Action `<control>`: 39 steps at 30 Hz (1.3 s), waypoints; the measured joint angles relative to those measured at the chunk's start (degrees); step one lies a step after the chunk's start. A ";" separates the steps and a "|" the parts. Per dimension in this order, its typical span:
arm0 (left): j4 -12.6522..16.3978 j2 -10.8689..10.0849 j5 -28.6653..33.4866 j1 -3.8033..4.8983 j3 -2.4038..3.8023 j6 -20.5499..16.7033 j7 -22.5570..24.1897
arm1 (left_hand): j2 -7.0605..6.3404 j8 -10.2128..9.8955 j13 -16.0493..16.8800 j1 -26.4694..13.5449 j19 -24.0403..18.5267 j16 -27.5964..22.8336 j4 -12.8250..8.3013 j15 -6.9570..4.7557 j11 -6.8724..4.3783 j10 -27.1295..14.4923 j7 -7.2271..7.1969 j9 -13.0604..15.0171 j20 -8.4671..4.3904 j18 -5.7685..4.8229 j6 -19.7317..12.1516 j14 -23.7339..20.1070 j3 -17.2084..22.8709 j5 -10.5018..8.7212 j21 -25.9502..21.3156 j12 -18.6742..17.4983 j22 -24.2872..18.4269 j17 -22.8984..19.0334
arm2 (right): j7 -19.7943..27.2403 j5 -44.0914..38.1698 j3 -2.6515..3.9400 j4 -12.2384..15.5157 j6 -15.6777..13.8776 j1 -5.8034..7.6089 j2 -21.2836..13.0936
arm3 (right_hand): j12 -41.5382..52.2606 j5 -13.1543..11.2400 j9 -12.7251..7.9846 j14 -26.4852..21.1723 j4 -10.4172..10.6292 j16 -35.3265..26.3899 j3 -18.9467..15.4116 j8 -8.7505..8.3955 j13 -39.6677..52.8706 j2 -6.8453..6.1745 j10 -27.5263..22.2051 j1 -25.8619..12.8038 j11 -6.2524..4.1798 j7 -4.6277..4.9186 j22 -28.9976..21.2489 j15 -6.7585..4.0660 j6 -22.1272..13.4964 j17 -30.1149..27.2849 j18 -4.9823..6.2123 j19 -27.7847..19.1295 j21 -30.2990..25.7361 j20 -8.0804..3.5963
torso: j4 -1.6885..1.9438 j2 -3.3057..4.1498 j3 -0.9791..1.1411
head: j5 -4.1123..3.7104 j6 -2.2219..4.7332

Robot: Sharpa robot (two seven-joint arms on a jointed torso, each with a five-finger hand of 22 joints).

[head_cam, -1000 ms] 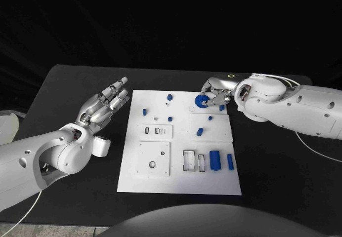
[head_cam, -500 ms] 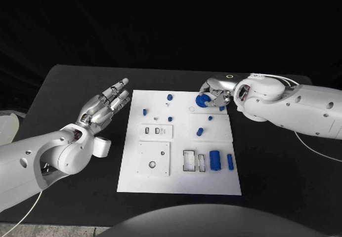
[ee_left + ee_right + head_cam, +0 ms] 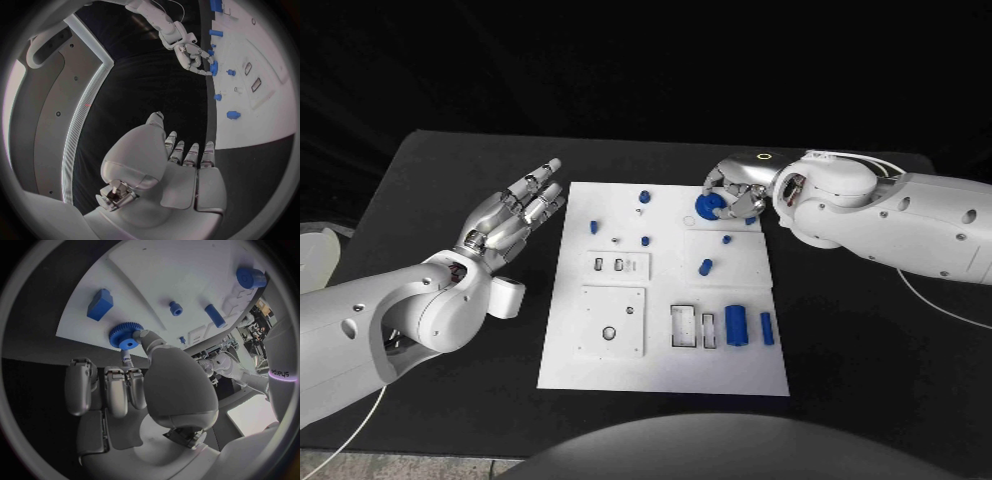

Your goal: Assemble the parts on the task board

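The white task board point(image 3: 661, 375) lies in the middle of the black table. At its far right corner my right hand point(image 3: 737, 190) pinches a blue gear point(image 3: 710, 205) between thumb and a finger, low over the board. In the right wrist view the gear point(image 3: 127, 336) sits at the fingertips point(image 3: 150, 342) near the board's edge. My left hand point(image 3: 516, 215) hovers palm inward beside the board's left edge, fingers straight and apart, holding nothing. Small blue parts lie across the board: pegs point(image 3: 646, 240), an oblong piece point(image 3: 705, 266) and two bars point(image 3: 734, 326).
White inset plates point(image 3: 612, 322) and a slotted tray point(image 3: 684, 325) occupy the board's near half. In the right wrist view a blue block point(image 3: 100, 304) and a small peg point(image 3: 176, 308) lie close to the gear. Black table point(image 3: 862, 350) surrounds the board.
My right hand's fingers have shifted slightly on the gear, which stays at the same corner. The left hand has not moved.
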 measured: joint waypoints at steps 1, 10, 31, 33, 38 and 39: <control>0.01 -0.03 0.00 0.00 0.00 0.00 0.00 | 0.06 0.00 0.00 0.06 0.00 0.00 0.00 0.12 0.00 0.00 0.00 0.00 0.00 0.01 0.00 0.12 0.00 0.00 0.00 0.00 0.00 0.00 | 0.02 0.00 -0.04 0.18 -0.04 0.02 -0.01 | 0.00 -0.69 0.00 0.00 0.00 0.00 0.00 0.10 0.00 -0.07 0.00 -0.07 0.00 0.00 0.00 0.00 0.01 0.00 0.00 0.00 0.00 0.00 | 0.00 0.01 -0.01 | 0.01 0.00; 0.08 -0.24 0.00 -0.01 0.00 0.02 -0.01 | -0.17 0.00 0.00 0.28 0.21 0.00 0.00 0.34 0.00 0.00 0.00 0.00 0.21 0.01 0.00 -0.10 0.00 0.00 0.00 0.00 0.07 0.01 | 0.06 0.31 -0.37 2.75 -0.06 1.15 -0.01 | 0.00 -3.08 0.00 0.00 0.50 0.00 -0.02 4.77 0.05 -0.64 0.00 -1.10 0.00 -0.02 -0.01 0.00 0.17 0.05 0.00 0.22 0.00 0.22 | 0.07 0.01 -0.03 | 0.19 0.00; 0.03 0.19 0.01 -0.02 -0.01 0.15 -0.10 | -0.17 0.00 0.05 0.28 0.00 0.00 -0.15 0.34 0.21 0.21 -0.01 0.00 0.42 0.01 0.00 -0.10 0.15 0.21 0.00 0.00 0.11 0.01 | 0.21 0.79 -0.24 2.41 0.28 2.75 7.76 | 0.00 -3.99 0.00 0.00 1.06 0.00 -0.25 5.61 0.03 -0.52 0.00 -1.74 0.00 -0.03 -0.03 0.00 0.17 0.03 0.00 0.43 0.24 0.43 | 0.09 0.01 -0.04 | -0.01 0.00; 0.00 0.29 0.01 -0.02 -0.01 0.18 -0.10 | -0.17 0.00 0.05 0.28 0.00 0.00 -0.15 0.34 0.21 0.21 -0.01 0.00 0.42 0.01 0.00 -0.10 0.15 0.21 0.00 0.00 0.12 0.01 | 0.33 0.85 -0.23 1.60 0.34 2.75 8.70 | 0.00 -3.99 0.00 0.00 1.07 0.00 -0.25 5.63 0.03 -0.59 0.00 -1.82 0.00 -0.03 -0.02 0.00 0.17 0.03 0.00 0.43 0.24 0.43 | 0.09 0.01 -0.04 | -0.05 0.00; -0.13 0.41 0.01 -0.02 0.00 0.24 -0.11 | -0.17 0.00 0.05 0.28 -0.01 0.00 -0.15 0.34 0.21 0.21 -0.01 0.00 0.42 0.01 0.00 -0.10 0.15 0.21 0.00 0.00 0.11 0.02 | 0.69 1.00 -0.22 -0.32 0.51 2.67 11.08 | 0.00 -4.05 0.00 0.00 1.23 0.00 -0.09 5.64 0.03 -0.73 0.00 -1.94 0.00 -0.03 -0.03 0.00 0.16 0.03 0.00 0.43 0.23 0.43 | 0.09 0.01 -0.03 | -0.10 0.00; -0.15 0.42 0.01 -0.02 0.00 0.24 -0.11 | -0.17 0.00 0.05 0.28 -0.01 0.00 -0.15 0.34 0.21 0.21 -0.01 0.00 0.42 0.01 0.00 -0.10 0.15 0.21 0.00 0.00 0.11 0.01 | 0.77 1.03 -0.21 -0.68 0.54 2.66 11.54 | 0.00 -4.06 0.00 0.00 1.23 0.00 -0.09 5.64 0.03 -0.73 0.00 -1.94 0.00 -0.04 -0.03 0.01 0.16 0.03 0.00 0.43 0.23 0.43 | 0.09 0.01 -0.03 | -0.10 0.00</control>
